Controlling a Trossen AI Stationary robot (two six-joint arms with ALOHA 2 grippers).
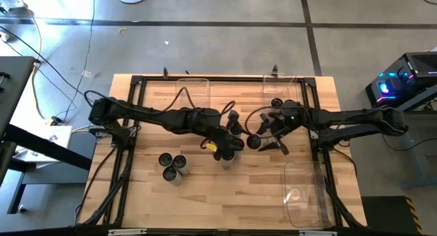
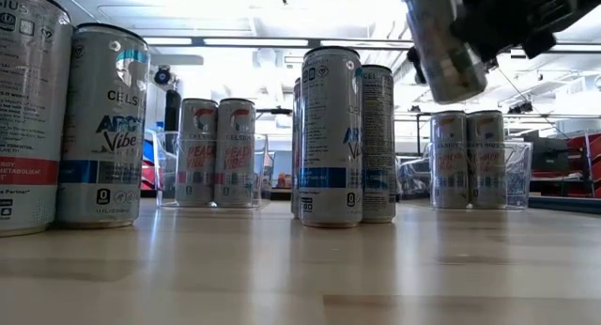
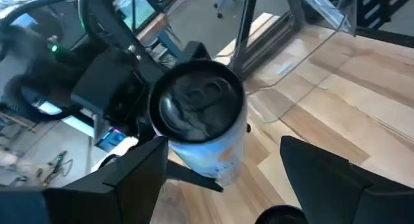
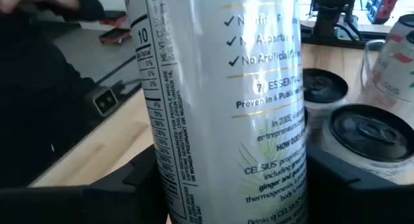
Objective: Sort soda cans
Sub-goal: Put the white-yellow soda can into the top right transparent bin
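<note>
A slim white aluminium soda can [image 4: 226, 101], its printed side smooth and glossy, hangs tilted above the middle of the table, clamped between the dark fingers of the right gripper [image 1: 263, 137]; the low view shows the same can [image 2: 441, 43] lifted clear of the wood, and the left wrist view shows its round, dark, ringed top [image 3: 197, 104]. Just beside it the left gripper [image 1: 229, 149] hovers with its jaws spread and nothing between them, above cans standing mid-table [image 1: 229, 153]. Three more upright cans [image 1: 173, 165] cluster on the boards toward the left arm's side of the near half. One clear rectangular plastic bin [image 1: 193, 86] sits at the far edge, a second clear bin [image 1: 287, 86] beside it holds cans [image 1: 277, 103], and a third clear bin [image 1: 304, 195] rests near the right-hand front corner. The table [image 1: 225, 202] is pale butcher-block wood framed by black metal rails.
</note>
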